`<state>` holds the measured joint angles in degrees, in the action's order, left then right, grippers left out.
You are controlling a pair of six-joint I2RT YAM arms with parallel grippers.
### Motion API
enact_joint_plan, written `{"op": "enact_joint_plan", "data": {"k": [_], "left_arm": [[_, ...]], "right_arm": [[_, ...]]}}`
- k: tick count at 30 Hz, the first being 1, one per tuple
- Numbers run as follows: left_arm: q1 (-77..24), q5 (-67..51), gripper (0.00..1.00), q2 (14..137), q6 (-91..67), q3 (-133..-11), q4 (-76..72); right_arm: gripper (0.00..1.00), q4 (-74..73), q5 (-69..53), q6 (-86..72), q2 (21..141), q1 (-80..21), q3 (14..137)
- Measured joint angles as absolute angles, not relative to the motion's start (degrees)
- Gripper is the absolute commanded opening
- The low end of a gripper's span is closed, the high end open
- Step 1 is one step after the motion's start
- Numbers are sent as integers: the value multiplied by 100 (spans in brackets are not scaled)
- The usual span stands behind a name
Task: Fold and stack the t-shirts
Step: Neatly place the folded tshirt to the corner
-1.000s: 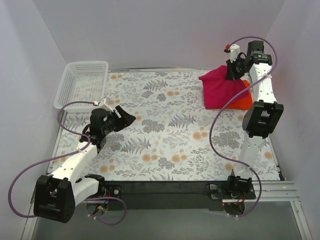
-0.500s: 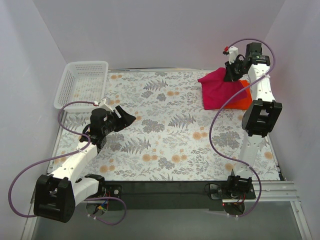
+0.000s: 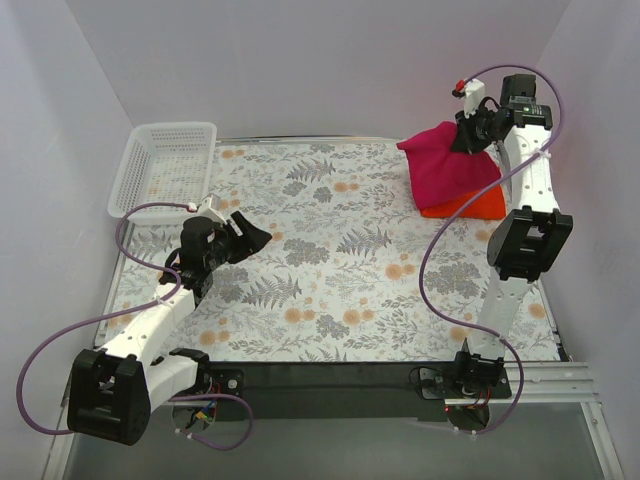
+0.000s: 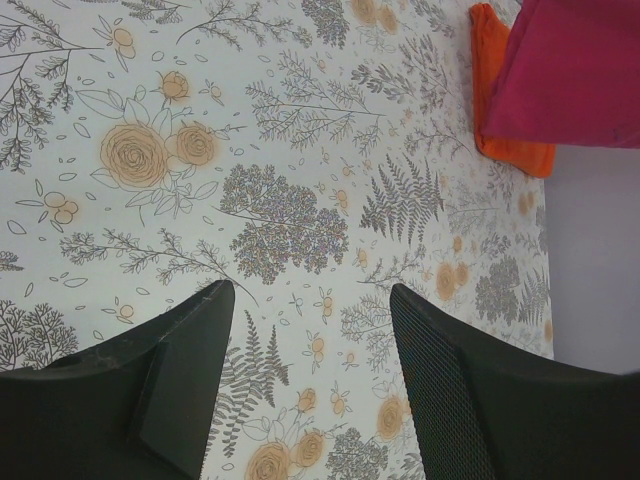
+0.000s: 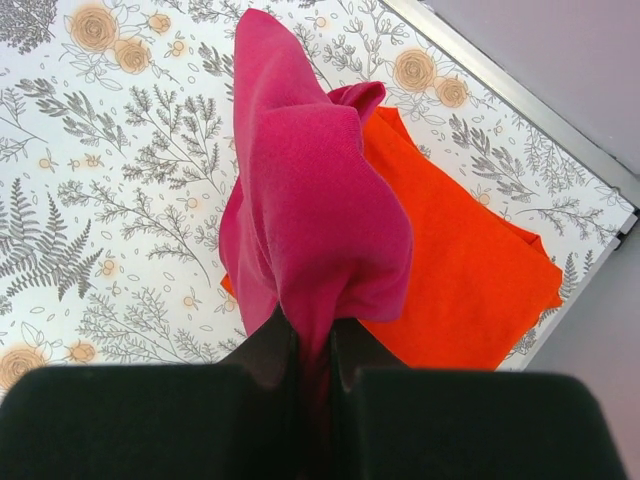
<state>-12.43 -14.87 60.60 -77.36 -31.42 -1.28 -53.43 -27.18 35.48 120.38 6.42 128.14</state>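
Observation:
The magenta-pink t-shirt hangs bunched from my right gripper, which is shut on its upper edge at the far right of the table. In the right wrist view the pink cloth drapes down from between my jaws. Under it lies the folded orange-red t-shirt, flat on the table, also in the right wrist view and the left wrist view. My left gripper is open and empty over the left part of the table, its fingers spread above the floral cloth.
A white lattice basket stands at the far left corner. The table has a floral cover. Purple-grey walls close in at the back and both sides; the right wall is close to the shirts.
My right gripper has moved up with the pink shirt, lifting it higher over the orange-red shirt. The left arm has not moved.

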Motion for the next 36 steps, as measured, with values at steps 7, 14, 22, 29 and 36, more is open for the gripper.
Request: {"op": "enact_joint_plan", "data": {"k": [7,14,22,29,36], "left_arm": [[-1243,-1487,59,6060,-7736,-3135,-128],[-1243,-1487,59,6060,-7734,-3133,-128],[-1243,-1487,59,6073,-7734,-3133,-128],[-1243,-1487,59,6084,-7734,-3133,-128],[-1243,-1487,59,6125,-7734,-3133,-128]], "right_arm": [[1,-5345,-2711,3533,11961,642,12814],[1,-5336,-2620,3535,11985,642,12814],[1,-5122,-2327,3535,12355,687,12814],[1,-4899,-2104,3535,12698,751,12814],[6,-4652,-1903,3509,12809,779,12814]]}}
